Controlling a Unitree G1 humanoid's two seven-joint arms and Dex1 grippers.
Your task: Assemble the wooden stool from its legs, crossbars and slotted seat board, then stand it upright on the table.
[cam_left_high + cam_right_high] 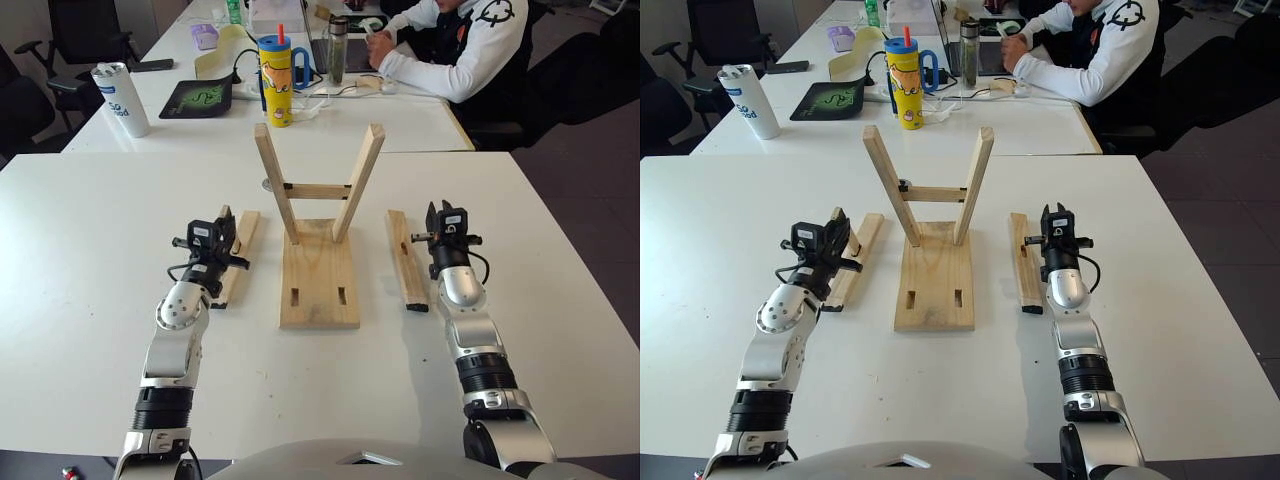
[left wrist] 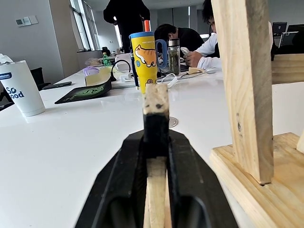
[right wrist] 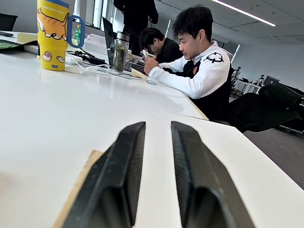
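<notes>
The slotted seat board lies flat mid-table. Two legs stand tilted in its far slots, joined by a crossbar. Left of the board a loose wooden leg lies flat, and my left gripper is shut on a crossbar standing up from it. In the left wrist view the wood runs between the fingers, with the standing leg close by. Another loose leg lies right of the board. My right gripper rests just beside it, open by a narrow gap with nothing between its fingers.
On the adjoining table behind stand a yellow mug, a white tumbler and a dark mat. Bare white tabletop stretches to both sides and in front of the board.
</notes>
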